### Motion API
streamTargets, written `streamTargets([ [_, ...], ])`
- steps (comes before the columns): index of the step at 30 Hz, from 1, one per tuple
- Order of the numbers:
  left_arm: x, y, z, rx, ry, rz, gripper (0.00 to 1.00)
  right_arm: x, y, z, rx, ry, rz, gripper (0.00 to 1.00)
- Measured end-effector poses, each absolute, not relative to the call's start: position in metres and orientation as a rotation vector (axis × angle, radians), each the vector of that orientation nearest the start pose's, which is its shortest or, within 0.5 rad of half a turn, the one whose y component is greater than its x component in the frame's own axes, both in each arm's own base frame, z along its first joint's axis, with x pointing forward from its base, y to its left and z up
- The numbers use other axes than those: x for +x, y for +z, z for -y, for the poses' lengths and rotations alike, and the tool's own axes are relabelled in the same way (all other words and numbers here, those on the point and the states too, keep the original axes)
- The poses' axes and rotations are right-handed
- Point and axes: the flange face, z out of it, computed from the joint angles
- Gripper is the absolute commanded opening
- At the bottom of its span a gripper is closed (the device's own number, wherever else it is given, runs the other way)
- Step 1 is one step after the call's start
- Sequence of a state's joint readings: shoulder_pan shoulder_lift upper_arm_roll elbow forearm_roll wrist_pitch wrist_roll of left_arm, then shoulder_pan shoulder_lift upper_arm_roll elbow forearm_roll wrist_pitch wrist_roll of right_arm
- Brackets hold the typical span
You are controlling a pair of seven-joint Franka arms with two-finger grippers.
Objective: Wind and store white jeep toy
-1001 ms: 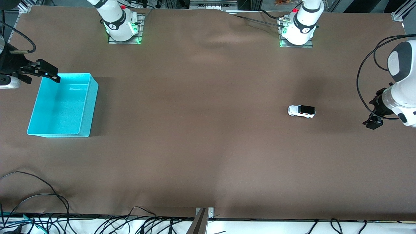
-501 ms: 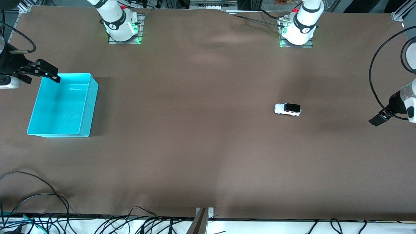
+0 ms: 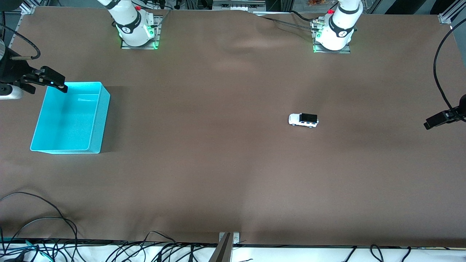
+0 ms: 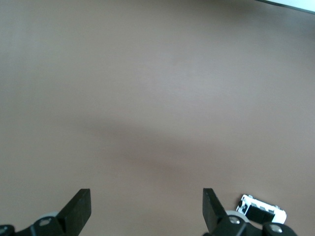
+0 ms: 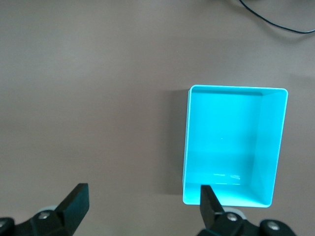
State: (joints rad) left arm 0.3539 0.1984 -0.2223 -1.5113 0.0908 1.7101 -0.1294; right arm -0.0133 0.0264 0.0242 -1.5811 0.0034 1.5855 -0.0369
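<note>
The white jeep toy [image 3: 303, 120] with a black roof stands on its wheels on the brown table, toward the left arm's end; it also shows in the left wrist view [image 4: 262, 209]. My left gripper [image 3: 438, 120] is open and empty, up at the table's edge at the left arm's end, well apart from the jeep. The cyan bin [image 3: 69, 118] sits empty toward the right arm's end and shows in the right wrist view [image 5: 234, 147]. My right gripper [image 3: 51, 80] is open and empty, over the bin's corner farthest from the front camera.
The two arm bases [image 3: 136, 27] [image 3: 335, 31] stand along the table's edge farthest from the front camera. Loose black cables [image 3: 40, 218] lie at the near edge toward the right arm's end. A metal bracket [image 3: 226, 247] stands at the near edge's middle.
The jeep has rolled on its own toward the right arm's end of the table. My left gripper has drawn back toward the table's edge, away from the jeep. The right arm has not moved.
</note>
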Motion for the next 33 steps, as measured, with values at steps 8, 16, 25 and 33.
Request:
streamTargets([
  [8, 0.615, 0.556, -0.095, -3.112, -0.008, 0.093, 1.0, 0.563, 0.606, -0.006, -3.136, 0.034, 0.075, 1.0],
  [16, 0.612, 0.556, -0.091, -3.117, 0.027, -0.054, 1.0, 0.563, 0.606, -0.006, -3.136, 0.034, 0.075, 1.0],
  [25, 0.61, 0.558, -0.085, -3.118, 0.047, -0.069, 1.0, 0.563, 0.606, -0.006, -3.136, 0.034, 0.075, 1.0],
  [33, 0.609, 0.557, -0.084, -3.119, 0.055, -0.069, 1.0, 0.563, 0.606, -0.006, -3.136, 0.034, 0.075, 1.0],
])
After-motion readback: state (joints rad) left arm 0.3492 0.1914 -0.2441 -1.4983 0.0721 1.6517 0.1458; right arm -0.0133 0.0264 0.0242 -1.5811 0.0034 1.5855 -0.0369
